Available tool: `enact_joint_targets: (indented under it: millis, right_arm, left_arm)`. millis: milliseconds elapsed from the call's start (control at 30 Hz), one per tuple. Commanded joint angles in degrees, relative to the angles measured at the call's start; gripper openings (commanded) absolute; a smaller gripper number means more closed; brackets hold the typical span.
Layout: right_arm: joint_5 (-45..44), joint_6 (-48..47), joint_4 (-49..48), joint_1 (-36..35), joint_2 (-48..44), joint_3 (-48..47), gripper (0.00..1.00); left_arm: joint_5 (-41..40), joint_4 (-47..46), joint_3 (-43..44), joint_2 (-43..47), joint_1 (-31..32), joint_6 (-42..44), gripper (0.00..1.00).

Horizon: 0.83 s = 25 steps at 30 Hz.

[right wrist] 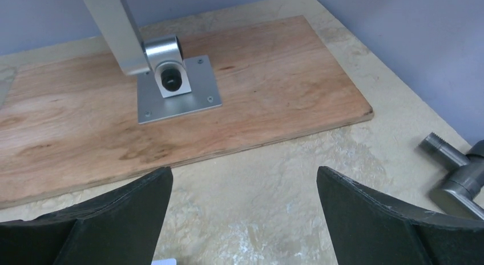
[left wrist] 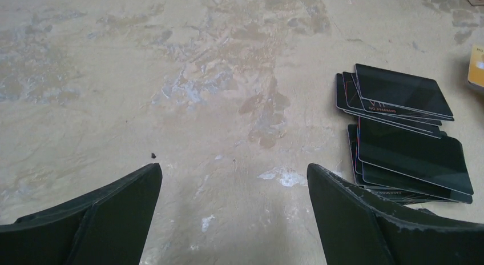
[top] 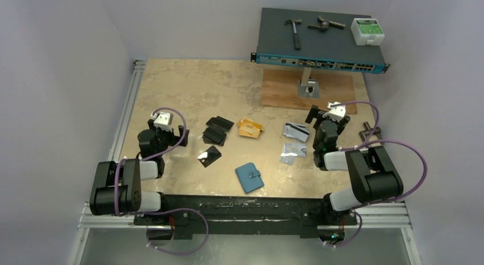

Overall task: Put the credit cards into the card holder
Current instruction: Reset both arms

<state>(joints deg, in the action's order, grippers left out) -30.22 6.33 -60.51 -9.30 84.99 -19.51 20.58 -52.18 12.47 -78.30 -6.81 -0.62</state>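
The teal card holder (top: pixel 249 177) lies closed near the table's front middle. Black cards (top: pixel 217 129) lie in loose stacks left of centre, with one more black card (top: pixel 209 156) nearer the front; they also show in the left wrist view (left wrist: pixel 406 133). Orange-gold cards (top: pixel 250 128) lie in the middle. Silver-white cards (top: pixel 296 132) lie right of centre, with another pile (top: pixel 293 152) below them. My left gripper (top: pixel 166 117) is open and empty over bare table, left of the black cards (left wrist: pixel 234 173). My right gripper (top: pixel 324 112) is open and empty, right of the silver cards (right wrist: pixel 244 176).
A wooden board (top: pixel 297 91) with a metal stand (right wrist: pixel 171 85) holds a blue network switch (top: pixel 319 45) at the back, with a hammer and tools on top. A metal pipe fitting (right wrist: pixel 456 173) lies at the right edge. White walls enclose the table.
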Motion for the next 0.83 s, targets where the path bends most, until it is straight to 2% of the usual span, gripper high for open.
enact_joint_targets:
  millis: [0,33,100,133,200,267,367,467,800]
  right_arm:
    - [2.26,-3.09,-17.38,0.23,2.63,5.55,0.99]
    - [0.93,-5.64,-27.32,-0.62,4.4,6.97,0.99]
    - [1.87,-1.55,-12.65,-0.56,1.24,3.15,0.99]
    - [2.94,-1.95,-16.3,0.73,2.82,2.63,0.99]
    - [4.26,0.61,-10.32,1.85,0.97,2.06,0.99]
    - [3.98,-1.47,-16.48,2.05,2.29,3.15,0.99]
    - [4.19,0.44,-12.41,2.07,0.68,3.06,0.99]
    - [3.92,-1.34,-16.22,2.09,1.81,3.5,0.99]
    - [4.03,-0.96,-15.25,2.1,1.58,3.42,0.99]
  left_arm:
    - [-4.09,-4.86,3.88,0.55,1.18,-1.07,1.0]
    - [-5.21,-2.13,5.57,-0.22,1.39,-1.26,1.0]
    - [-8.05,1.13,6.2,1.02,3.27,0.25,1.0]
    - [-8.08,-1.14,5.77,0.31,3.29,0.06,1.0]
    - [-8.16,1.07,5.79,1.28,3.34,0.26,1.0]
    - [-8.04,-1.26,5.39,0.53,3.34,0.11,1.0]
    - [-8.1,-0.18,5.61,0.93,3.3,0.17,1.0]
    - [-8.11,-0.32,5.46,0.89,3.3,0.14,1.0]
    - [-9.07,-0.06,5.76,0.83,3.92,0.41,1.0]
